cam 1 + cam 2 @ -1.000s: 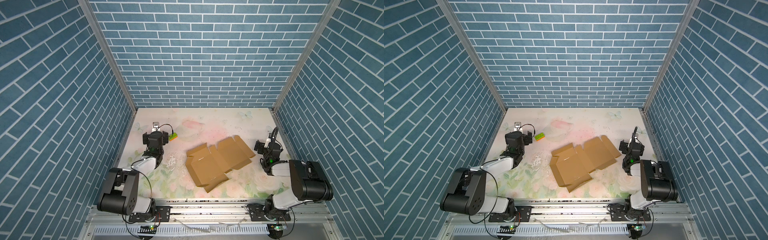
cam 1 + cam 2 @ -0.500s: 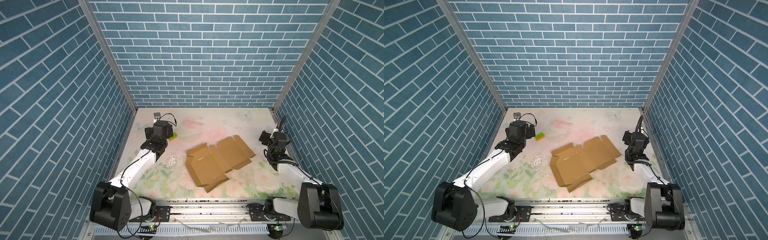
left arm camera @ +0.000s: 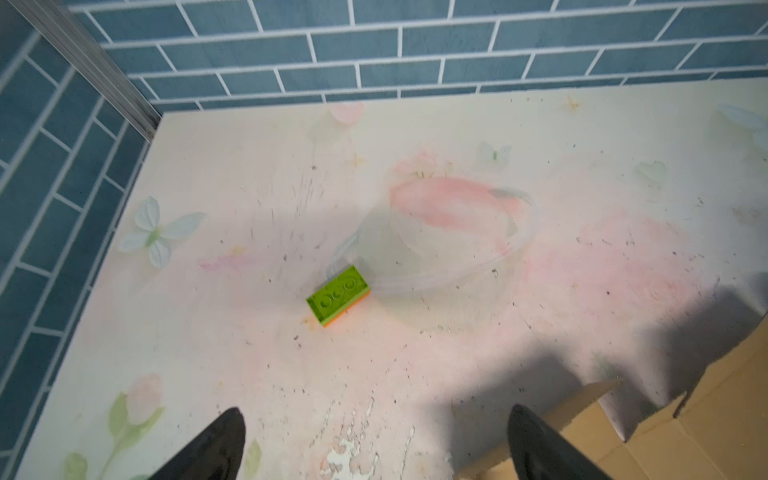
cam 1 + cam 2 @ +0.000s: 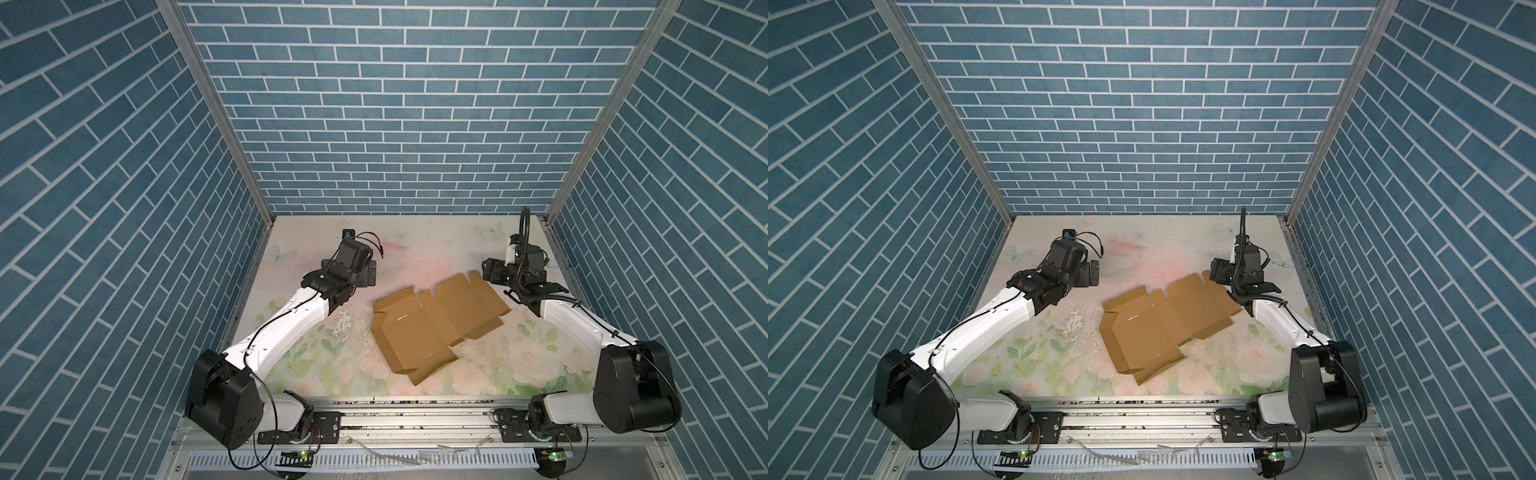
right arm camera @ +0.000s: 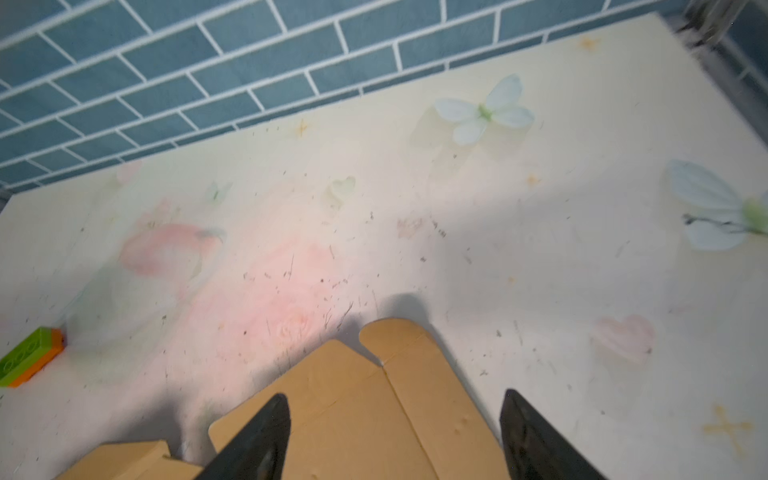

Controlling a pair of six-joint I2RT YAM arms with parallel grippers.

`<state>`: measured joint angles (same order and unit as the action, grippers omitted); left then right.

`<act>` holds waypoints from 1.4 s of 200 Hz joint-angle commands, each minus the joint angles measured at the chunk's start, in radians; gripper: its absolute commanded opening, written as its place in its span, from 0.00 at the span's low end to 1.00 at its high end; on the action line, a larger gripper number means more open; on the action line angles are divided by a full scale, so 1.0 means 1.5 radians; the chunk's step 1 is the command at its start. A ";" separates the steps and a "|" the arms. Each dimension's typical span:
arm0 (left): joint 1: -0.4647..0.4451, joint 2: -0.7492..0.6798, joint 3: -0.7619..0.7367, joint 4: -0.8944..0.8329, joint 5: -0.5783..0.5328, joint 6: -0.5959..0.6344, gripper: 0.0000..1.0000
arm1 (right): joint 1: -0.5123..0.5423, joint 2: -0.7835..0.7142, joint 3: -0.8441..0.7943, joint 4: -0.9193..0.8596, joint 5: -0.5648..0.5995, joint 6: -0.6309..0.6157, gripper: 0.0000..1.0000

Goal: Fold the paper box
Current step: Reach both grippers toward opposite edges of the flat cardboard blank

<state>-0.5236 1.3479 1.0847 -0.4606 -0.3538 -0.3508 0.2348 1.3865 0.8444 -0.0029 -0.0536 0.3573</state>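
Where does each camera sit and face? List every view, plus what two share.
Top views: high in front, looking down on the table, paper box and both whole arms.
Left wrist: behind the left gripper, facing the green brick and back wall; fingertips show.
Right wrist: behind the right gripper, above the box's flap; fingertips show.
Shared: both wrist views catch the green brick.
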 commanded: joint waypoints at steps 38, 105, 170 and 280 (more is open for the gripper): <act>-0.090 -0.075 -0.133 -0.119 0.047 -0.250 0.97 | 0.044 0.041 0.022 -0.045 -0.076 0.011 0.78; -0.149 -0.165 -0.298 -0.020 0.159 -0.469 0.88 | 0.053 0.038 0.007 -0.016 -0.089 0.022 0.78; -0.188 -0.104 -0.354 0.164 0.208 -0.531 0.68 | 0.054 0.013 -0.011 -0.011 -0.081 0.024 0.78; -0.198 -0.003 -0.343 0.231 0.190 -0.529 0.32 | 0.054 -0.014 -0.022 0.005 -0.073 0.038 0.76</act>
<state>-0.8150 1.3022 0.5381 -0.1169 -0.0422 -1.1748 0.3099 1.4097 0.8303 -0.0135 -0.1791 0.3878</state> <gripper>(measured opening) 0.372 0.763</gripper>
